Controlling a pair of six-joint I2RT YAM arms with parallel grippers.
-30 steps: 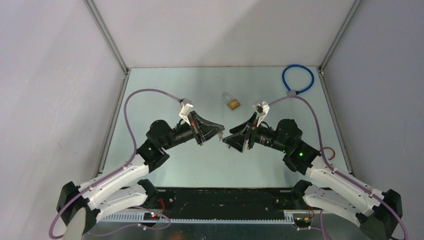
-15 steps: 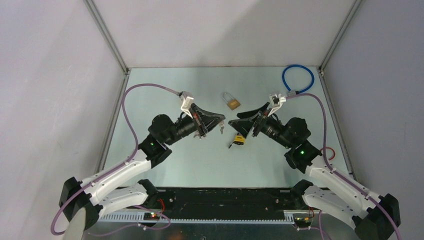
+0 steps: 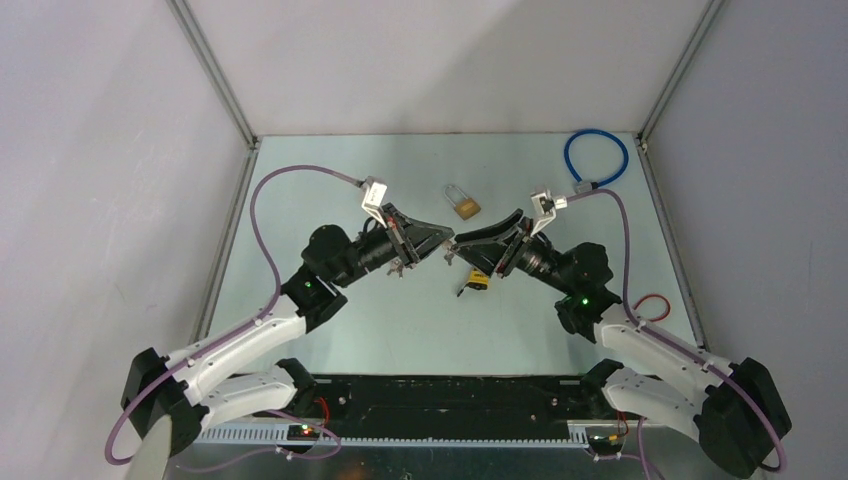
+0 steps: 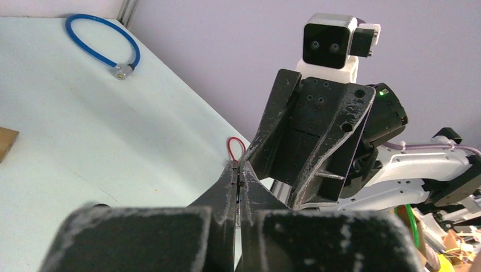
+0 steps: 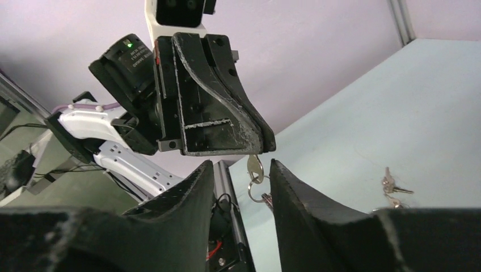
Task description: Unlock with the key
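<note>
A: What lies nearest?
B: The black base rail (image 3: 450, 395) at six o'clock, then a red wire loop (image 3: 655, 297) at four on the pale green table (image 3: 330, 190).
A: Mid-table?
B: The left gripper (image 4: 238, 175) is clamped on the key (image 5: 254, 167), which hangs between the parted fingers of the right gripper (image 5: 242, 167). A yellow-and-black thing (image 3: 478, 279) lies at six of them.
A: Farther?
B: The brass padlock (image 3: 463, 204) at twelve, a blue cable loop (image 3: 567, 157) at one, then lilac walls (image 3: 450, 60).

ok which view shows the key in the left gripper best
Right wrist: the key hangs clear below the left gripper. Top view shows only a speck; left wrist view hides it inside the shut gripper.
</note>
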